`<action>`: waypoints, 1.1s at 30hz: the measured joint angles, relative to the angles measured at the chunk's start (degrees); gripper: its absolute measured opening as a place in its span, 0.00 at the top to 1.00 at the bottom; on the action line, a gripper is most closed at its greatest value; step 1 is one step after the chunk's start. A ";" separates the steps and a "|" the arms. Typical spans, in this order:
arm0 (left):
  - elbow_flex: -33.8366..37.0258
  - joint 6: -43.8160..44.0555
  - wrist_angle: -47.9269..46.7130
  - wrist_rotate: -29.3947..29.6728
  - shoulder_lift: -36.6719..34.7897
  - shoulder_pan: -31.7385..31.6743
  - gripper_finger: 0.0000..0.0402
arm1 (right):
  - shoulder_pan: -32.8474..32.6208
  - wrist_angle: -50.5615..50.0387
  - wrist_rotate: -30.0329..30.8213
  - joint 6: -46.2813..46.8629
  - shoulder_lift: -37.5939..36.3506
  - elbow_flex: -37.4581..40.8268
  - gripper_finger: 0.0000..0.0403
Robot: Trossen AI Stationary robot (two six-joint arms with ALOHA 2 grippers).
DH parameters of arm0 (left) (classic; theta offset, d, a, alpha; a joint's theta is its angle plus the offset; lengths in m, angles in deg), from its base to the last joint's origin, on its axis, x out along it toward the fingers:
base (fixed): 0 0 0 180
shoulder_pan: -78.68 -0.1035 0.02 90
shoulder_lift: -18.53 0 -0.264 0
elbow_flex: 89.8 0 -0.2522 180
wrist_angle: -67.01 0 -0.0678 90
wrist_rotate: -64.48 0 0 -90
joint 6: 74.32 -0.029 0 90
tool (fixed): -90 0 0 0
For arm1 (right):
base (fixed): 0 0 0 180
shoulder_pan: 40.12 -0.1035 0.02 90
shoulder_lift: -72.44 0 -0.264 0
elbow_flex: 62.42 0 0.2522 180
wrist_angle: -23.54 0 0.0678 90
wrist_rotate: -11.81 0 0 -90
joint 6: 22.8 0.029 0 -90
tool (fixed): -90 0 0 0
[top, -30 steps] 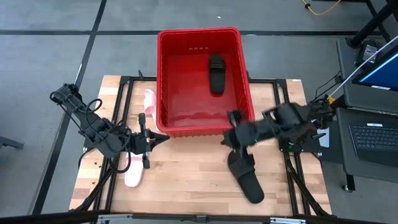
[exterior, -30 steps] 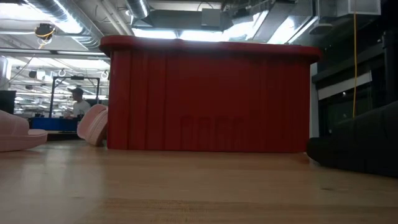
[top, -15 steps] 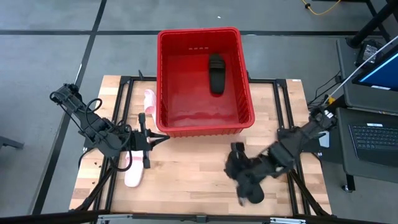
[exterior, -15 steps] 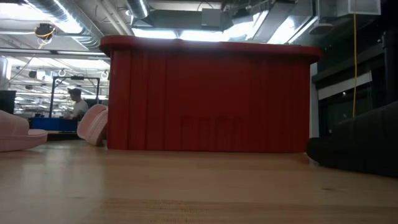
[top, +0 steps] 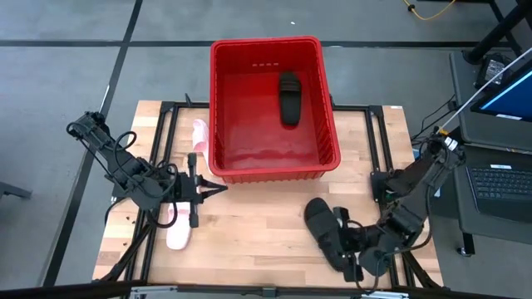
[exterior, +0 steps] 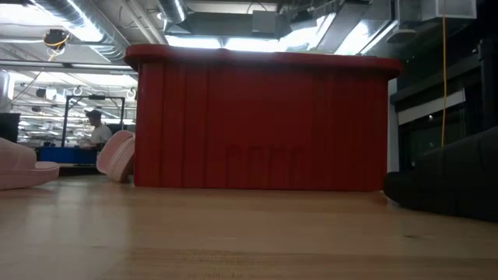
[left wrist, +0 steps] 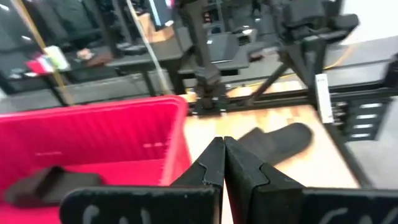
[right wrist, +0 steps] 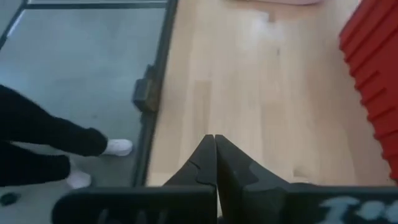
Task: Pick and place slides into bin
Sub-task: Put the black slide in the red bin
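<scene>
The red bin (top: 266, 100) stands at the table's far middle, with one black slide (top: 288, 98) lying on its floor. A second black slide (top: 326, 234) lies flat on the table at the near right. One pink slide (top: 199, 137) leans against the bin's left wall; the other (top: 177, 230) lies on the table under my left arm. My left gripper (top: 219, 186) is shut and empty by the bin's near left corner. My right gripper (top: 349, 256) is shut, by the near end of the black slide on the table. That slide does not show in the right wrist view (right wrist: 215, 144). My right gripper is beside the near end (top: 339, 259) of the black slide on the table. The arm covers that spot in the high view, and I cannot tell whether the gripper touches the slide.
Bare wood lies between the bin and the table's near edge (top: 249, 241). A laptop (top: 499, 183) sits on a stand to the right. A person's legs (right wrist: 43, 146) stand on the floor off the table's near edge. The metal frame rails (top: 391, 249) run along both sides.
My right gripper has swung from the bin's near right corner toward the table's near edge, past the black slide, and has come to its near end. The slide lies where it was. My left arm has stayed in place, but its gripper has turned a little.
</scene>
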 joint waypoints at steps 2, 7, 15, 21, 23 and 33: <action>0.00 1.06 -0.01 -1.93 0.05 0.02 1.00 | -0.48 -2.78 -0.45 -0.05 0.36 -2.96 1.00; 0.00 1.28 -0.01 -2.59 0.07 0.11 1.00 | -1.01 -14.36 -1.39 0.50 1.62 -8.21 1.00; 0.00 3.51 -0.53 -2.29 0.07 0.72 1.00 | -3.94 -21.44 -6.19 7.00 4.61 -9.34 1.00; 0.00 3.64 -0.49 -2.16 0.07 0.72 1.00 | -5.59 -29.20 -6.27 10.08 8.52 -9.32 1.00; 0.00 3.64 -0.51 -2.16 0.09 0.72 1.00 | -5.59 -31.02 -6.27 10.26 10.07 -9.32 0.98; 0.00 3.82 -0.47 -2.16 0.09 0.72 1.00 | -5.40 -31.66 -1.02 6.27 16.59 -4.46 0.89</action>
